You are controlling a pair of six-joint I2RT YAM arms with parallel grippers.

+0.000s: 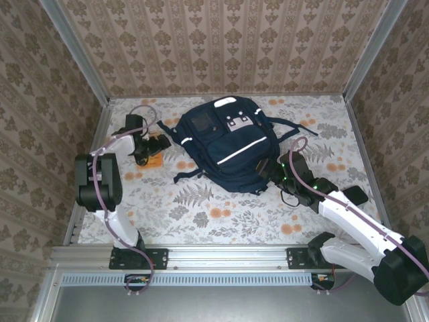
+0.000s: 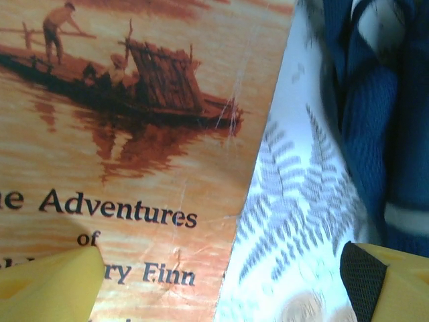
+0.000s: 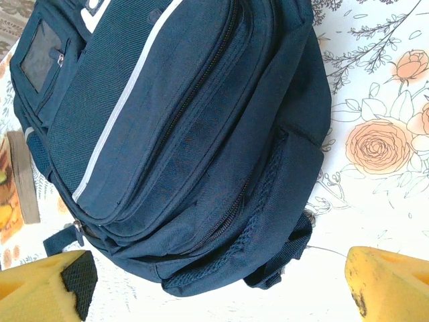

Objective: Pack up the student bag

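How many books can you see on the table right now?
1. The orange book lies flat on the table just left of the student bag, beneath the open left gripper. Others may be hidden under the bag or the arms.

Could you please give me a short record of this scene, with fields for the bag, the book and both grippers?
bag: large navy-blue fabric backpack with white stripes, lying mid-table; the zips in view look closed
book: orange paperback book with a raft picture and "Adventures" in its title, flat on the cloth left of the backpack, not touching it
left gripper: open, over the book's edge, holding nothing
right gripper: open, near the backpack's mesh side pocket, holding nothing
surface: floral tablecloth
task state: book not yet packed
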